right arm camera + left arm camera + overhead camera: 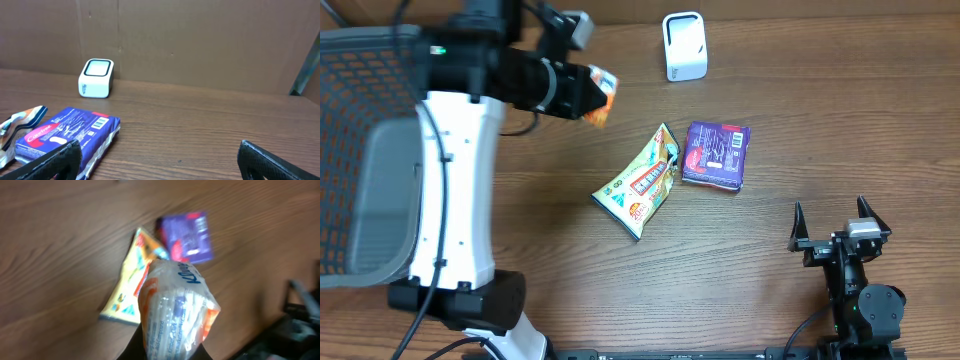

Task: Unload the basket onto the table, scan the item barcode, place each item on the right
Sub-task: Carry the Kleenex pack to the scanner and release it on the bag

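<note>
Left of the scanner and lifted clear of the table, my left gripper is clamped on the orange-and-white packet. My right gripper, well to the near right of the scanner, rests with jaws wide apart, holding nothing. A yellow snack bag and a purple packet lie in front of the scanner, just beside each other. Step in hand, as I judge it: let go of the held packet over the table. The wrist view is blurred, so I cannot tell where the barcode is. Plan: carry it over the table toward the yellow snack bag, open the fingers and let it go. The soft wrap may wrinkle, so no harder squeeze.
</note>
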### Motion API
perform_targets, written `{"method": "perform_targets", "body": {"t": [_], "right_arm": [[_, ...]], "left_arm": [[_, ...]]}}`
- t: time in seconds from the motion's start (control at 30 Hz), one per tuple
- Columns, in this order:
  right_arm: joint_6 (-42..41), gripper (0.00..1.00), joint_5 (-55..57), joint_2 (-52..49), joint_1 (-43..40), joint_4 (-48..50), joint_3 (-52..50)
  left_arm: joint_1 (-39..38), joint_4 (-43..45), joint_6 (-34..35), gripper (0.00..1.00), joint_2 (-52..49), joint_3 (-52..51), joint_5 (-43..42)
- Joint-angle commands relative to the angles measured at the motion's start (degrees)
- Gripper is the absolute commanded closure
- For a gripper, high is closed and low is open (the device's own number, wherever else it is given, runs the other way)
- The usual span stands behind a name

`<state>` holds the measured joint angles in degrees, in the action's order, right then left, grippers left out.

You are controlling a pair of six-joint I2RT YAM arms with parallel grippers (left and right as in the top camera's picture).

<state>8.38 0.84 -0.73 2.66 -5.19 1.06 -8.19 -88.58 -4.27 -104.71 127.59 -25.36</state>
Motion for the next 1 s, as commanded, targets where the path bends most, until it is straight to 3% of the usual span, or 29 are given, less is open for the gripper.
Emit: {"method": "perform_targets", "body": {"t": [0.0, 0.23, 0.33, 0.43, 0.7, 0.8, 0.97], "right_arm": [[0.24, 0.00, -0.04, 0.57, -0.09, 0.37, -0.61], [0.24, 0.00, -0.04, 0.57, -0.09, 0.39, -0.61], [0.24, 0.00, -0.04, 0.57, -0.09, 0.37, -0.61], [0.24, 0.00, -0.04, 0.57, -0.09, 0.37, -0.61], [0.24, 0.00, -0.04, 0.57, -0.09, 0.37, -0.61], [0.24, 0.00, -0.04, 0.57, -0.09, 0.37, -0.61], [0.24, 0.00, -0.04, 0.57, -0.09, 0.37, -0.61]], "left_arm": [[-6.67, 0.85, 7.91, 0.96, -3.19, -5.38, 19.15], [-12.24, 4.50, 22.99, 0.96, -9.22, -14.25, 37.83], [-13.22, 5.77, 26.36, 0.95, -12.94, -16.00, 42.56], [-13.97, 6.91, 26.40, 0.86, -17.22, -16.11, 42.10], [-16.61, 9.07, 26.36, 0.86, -25.53, -16.11, 34.23], [-17.46, 10.97, 26.34, 0.69, -26.77, -16.11, 34.53], [-17.51, 12.87, 26.32, 0.61, -26.86, -16.11, 33.86]]}}
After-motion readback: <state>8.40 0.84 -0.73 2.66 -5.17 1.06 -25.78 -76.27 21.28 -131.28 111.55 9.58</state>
